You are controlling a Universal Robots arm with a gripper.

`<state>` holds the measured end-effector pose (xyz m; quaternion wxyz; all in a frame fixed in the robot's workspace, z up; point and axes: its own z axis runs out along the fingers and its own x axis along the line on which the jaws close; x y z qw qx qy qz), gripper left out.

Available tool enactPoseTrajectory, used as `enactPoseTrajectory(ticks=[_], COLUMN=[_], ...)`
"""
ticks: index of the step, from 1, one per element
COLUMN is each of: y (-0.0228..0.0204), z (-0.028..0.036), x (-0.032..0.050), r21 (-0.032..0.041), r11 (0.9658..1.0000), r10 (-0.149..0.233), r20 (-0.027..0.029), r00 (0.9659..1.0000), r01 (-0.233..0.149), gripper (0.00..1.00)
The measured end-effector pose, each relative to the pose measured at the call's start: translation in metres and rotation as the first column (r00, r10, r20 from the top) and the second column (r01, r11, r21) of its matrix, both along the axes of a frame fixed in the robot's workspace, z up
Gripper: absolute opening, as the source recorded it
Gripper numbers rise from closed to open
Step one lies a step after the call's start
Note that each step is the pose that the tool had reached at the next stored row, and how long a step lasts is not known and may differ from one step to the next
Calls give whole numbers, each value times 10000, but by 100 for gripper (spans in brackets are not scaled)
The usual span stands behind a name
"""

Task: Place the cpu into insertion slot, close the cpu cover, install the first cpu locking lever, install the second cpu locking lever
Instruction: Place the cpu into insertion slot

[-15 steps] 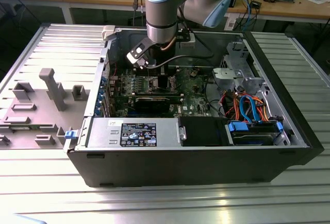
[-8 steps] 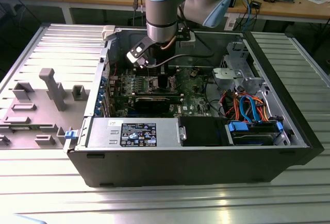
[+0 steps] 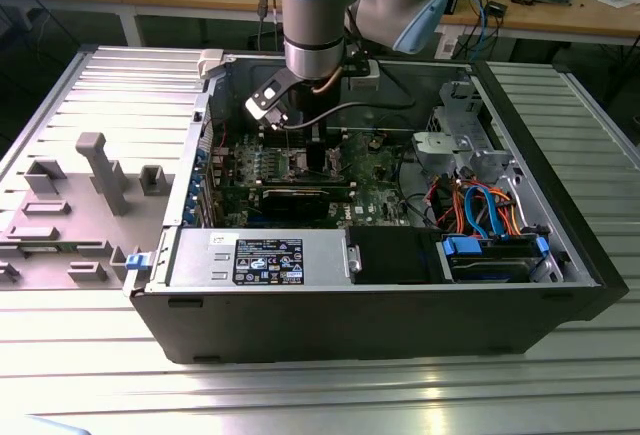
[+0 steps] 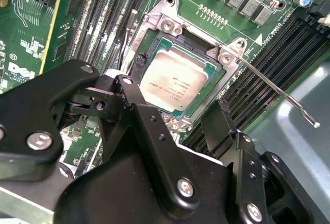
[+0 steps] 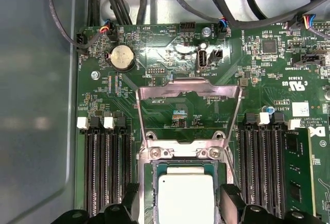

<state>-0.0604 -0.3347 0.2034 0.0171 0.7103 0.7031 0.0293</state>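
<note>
cpu [image 4: 175, 82] is seated flat in the insertion slot [image 4: 154, 46], silver top up.

Open PC case [image 3: 350, 325] lies on its side on a ribbed metal table [image 3: 560, 395]. Going by the exterior view, the power supply [image 3: 260, 255] is at 8 o'clock from the case's middle and the drive cabling [image 3: 480, 205] at 3 o'clock. Arm [image 3: 315, 15] drops into the case at about 11 o'clock. Green motherboard [image 5: 103, 95] lies under it.

Gripper [image 5: 180, 195] hangs low over the socket. Its fingers [image 5: 229, 198] are spread wider than the chip, one on each side. Both wrist views show a gap on both sides, nothing gripped.

cpu cover [image 5: 188, 86] stands tipped up off the socket, not closed. One locking lever [image 4: 281, 94] juts out free over the RAM slots [image 4: 252, 110], unlatched. Coin cell [image 5: 122, 56] sits on the board past the cover's free edge.
</note>
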Motion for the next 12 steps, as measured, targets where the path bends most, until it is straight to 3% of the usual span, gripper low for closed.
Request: enactPoseTrajectory(ticks=[8,12], y=[0,0], z=[15,53], x=[0,0], r21=[1,-1], r11=[10000,10000], r10=[0,0], r20=[0,-2], r00=[10000,10000], r01=[0,0], gripper=[71,71])
